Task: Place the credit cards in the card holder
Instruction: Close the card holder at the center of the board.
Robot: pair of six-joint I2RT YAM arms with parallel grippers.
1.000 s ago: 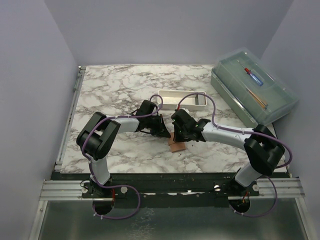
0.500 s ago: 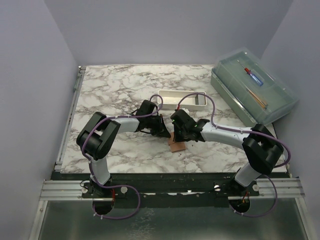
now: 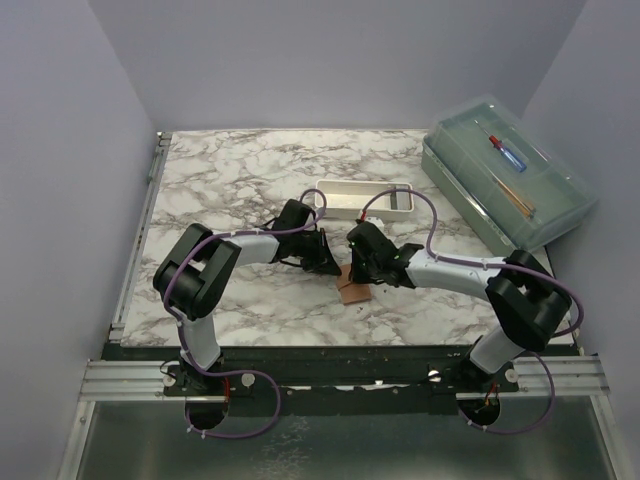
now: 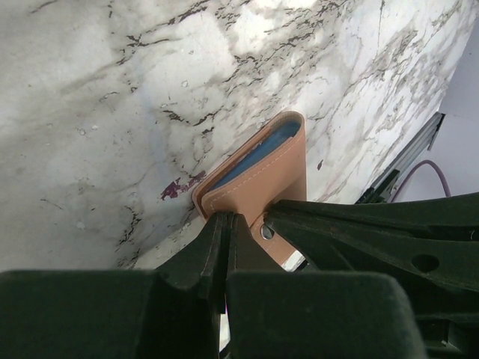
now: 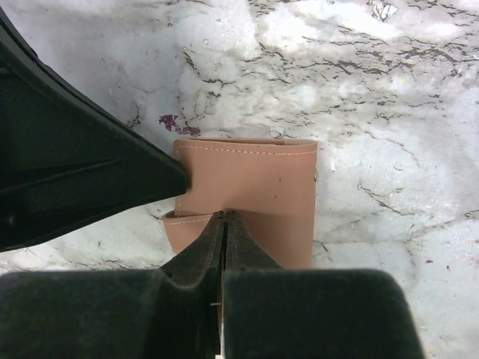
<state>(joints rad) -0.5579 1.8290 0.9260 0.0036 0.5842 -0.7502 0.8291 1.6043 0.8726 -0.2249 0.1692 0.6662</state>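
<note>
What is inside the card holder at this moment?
Through the narrow opening of the card holder, only blue lining shows. The tan cover hides the rest, so whether any card is inside cannot be told.

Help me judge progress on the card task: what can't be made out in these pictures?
- Credit cards: none seen; any inside the card holder would be hidden by its tan cover in both wrist views.
- Card holder's near edge: covered by the right gripper and the left gripper in their own wrist views, so whether either pinches leather is unclear.
- Top view: both grippers crowd the card holder, too small for detail.
</note>
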